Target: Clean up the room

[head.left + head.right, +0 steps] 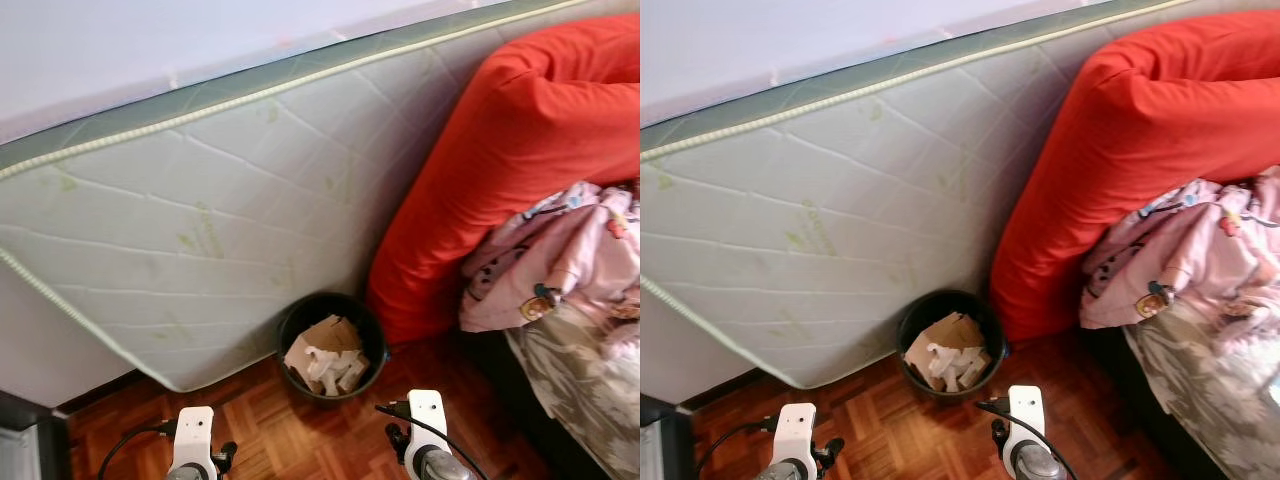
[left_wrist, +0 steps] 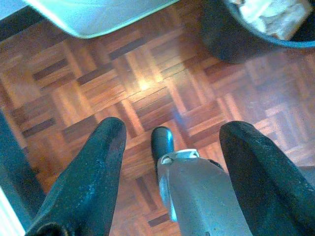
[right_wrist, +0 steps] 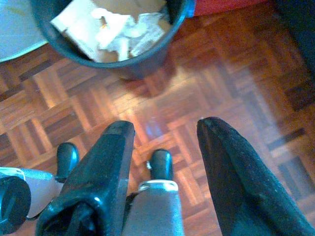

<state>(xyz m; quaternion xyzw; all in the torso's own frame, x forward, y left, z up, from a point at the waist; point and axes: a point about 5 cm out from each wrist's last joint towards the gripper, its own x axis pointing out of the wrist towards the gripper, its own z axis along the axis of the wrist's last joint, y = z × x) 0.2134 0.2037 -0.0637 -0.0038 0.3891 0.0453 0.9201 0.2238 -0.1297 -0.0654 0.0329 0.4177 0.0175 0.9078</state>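
Both the left gripper (image 2: pixel 172 172) and the right gripper (image 3: pixel 165 167) are held low over the parquet floor (image 1: pixel 300 430), fingers spread apart and empty, probably kept ready. Just ahead, a dark bin (image 1: pixel 332 345) of cardboard scraps is tucked against the leaning mattress (image 1: pixel 200 230), beside a red cushion (image 1: pixel 500 150).

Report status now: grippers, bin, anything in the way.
Left gripper and right gripper open, empty, above parquet. Bin ahead, holding cardboard. Mattress and red cushion flank it.
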